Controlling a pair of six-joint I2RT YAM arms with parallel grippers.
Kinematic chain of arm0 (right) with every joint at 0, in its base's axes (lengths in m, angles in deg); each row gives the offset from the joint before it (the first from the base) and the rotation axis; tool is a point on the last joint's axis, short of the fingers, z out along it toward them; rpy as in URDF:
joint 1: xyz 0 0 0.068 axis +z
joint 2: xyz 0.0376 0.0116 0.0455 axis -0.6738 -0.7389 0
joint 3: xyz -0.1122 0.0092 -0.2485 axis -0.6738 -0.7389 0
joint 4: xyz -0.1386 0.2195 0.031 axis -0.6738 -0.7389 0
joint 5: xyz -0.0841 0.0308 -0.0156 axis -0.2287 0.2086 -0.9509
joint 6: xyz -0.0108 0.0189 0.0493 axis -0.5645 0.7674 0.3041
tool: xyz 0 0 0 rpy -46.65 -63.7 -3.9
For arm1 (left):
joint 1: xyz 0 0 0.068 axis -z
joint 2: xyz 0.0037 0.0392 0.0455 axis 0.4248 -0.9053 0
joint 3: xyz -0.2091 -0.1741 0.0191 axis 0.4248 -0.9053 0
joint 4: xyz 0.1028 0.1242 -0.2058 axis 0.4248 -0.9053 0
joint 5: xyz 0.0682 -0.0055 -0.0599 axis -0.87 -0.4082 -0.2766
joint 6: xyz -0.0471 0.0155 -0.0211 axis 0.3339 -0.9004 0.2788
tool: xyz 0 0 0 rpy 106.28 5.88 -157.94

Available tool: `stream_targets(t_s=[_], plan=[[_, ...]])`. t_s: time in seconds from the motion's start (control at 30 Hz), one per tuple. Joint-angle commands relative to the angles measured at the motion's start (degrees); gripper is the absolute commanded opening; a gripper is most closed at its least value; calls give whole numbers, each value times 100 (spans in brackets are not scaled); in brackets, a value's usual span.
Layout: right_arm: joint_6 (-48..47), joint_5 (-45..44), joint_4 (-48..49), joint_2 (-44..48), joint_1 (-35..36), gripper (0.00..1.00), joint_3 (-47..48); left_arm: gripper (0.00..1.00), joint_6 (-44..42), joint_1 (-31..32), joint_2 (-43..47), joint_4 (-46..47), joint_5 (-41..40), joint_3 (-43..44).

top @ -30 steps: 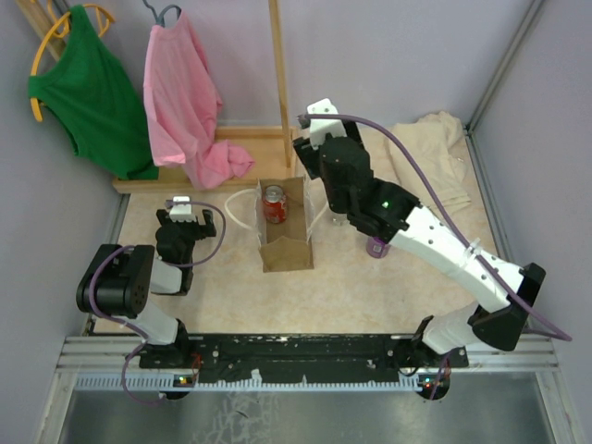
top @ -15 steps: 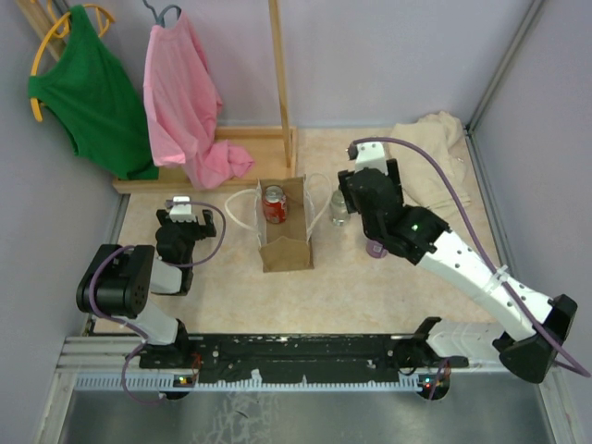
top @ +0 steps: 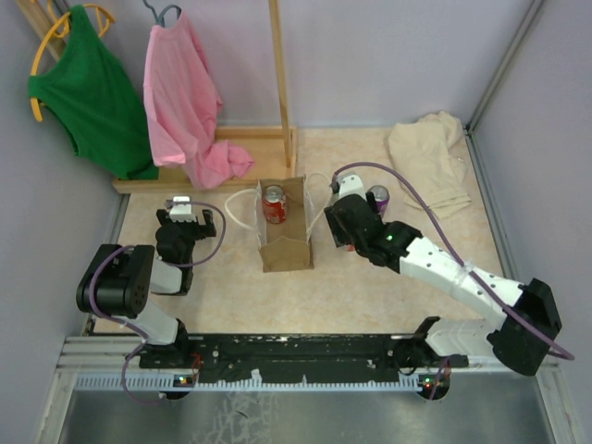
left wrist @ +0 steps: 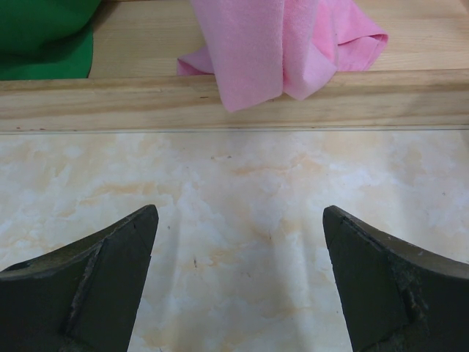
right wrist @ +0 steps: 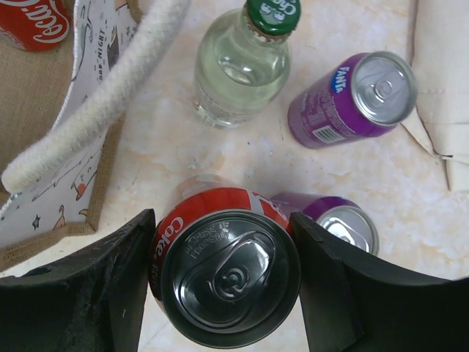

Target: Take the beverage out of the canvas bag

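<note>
The tan canvas bag (top: 285, 242) stands open mid-table with white loop handles (right wrist: 102, 95). A red Coke can (top: 275, 204) stands inside it at the far end and also shows in the right wrist view (right wrist: 29, 22). My right gripper (top: 340, 231) is just right of the bag. It is shut on a second red Coke can (right wrist: 231, 275), upright between its fingers and well above the table. My left gripper (top: 185, 217) is left of the bag. It is open and empty (left wrist: 238, 279) over bare table.
Beside the held can stand a clear bottle with a green cap (right wrist: 245, 70), a purple Fanta can (right wrist: 352, 99) and another purple can (right wrist: 333, 220). A cream cloth heap (top: 430, 166) lies back right. A wooden rack base (left wrist: 234, 95) with a pink garment (top: 185, 102) stands back left.
My right arm has swung from near the rack post toward me and down, to above the table just right of the bag. The left arm has not moved.
</note>
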State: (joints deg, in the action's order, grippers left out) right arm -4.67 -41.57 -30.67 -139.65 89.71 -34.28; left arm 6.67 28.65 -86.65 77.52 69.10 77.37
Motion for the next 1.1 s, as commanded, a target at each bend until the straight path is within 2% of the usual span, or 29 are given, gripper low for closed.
stream_targets(t_s=[0.0,0.6,0.67,0.7,0.87,0.97,1.07], plan=[[51,-34,928,-255,11,0,107,100,-22,25,-60,162,-36,72],[225,260,1289,-1007,-470,2,-199,100,-19,21,-60,162,-32,72],[240,317,1291,-1062,-520,9,-200,100,-27,21,-60,162,-31,72],[245,362,1292,-1083,-528,15,-199,100,-27,21,-60,162,-34,77],[274,390,1215,-1214,-542,62,-143,100,-26,24,-60,162,-32,72],[301,356,1147,-1270,-539,76,-109,100,-24,22,-65,162,-29,71],[315,308,1066,-1222,-538,85,-75,100,-25,23,-58,160,-32,72]])
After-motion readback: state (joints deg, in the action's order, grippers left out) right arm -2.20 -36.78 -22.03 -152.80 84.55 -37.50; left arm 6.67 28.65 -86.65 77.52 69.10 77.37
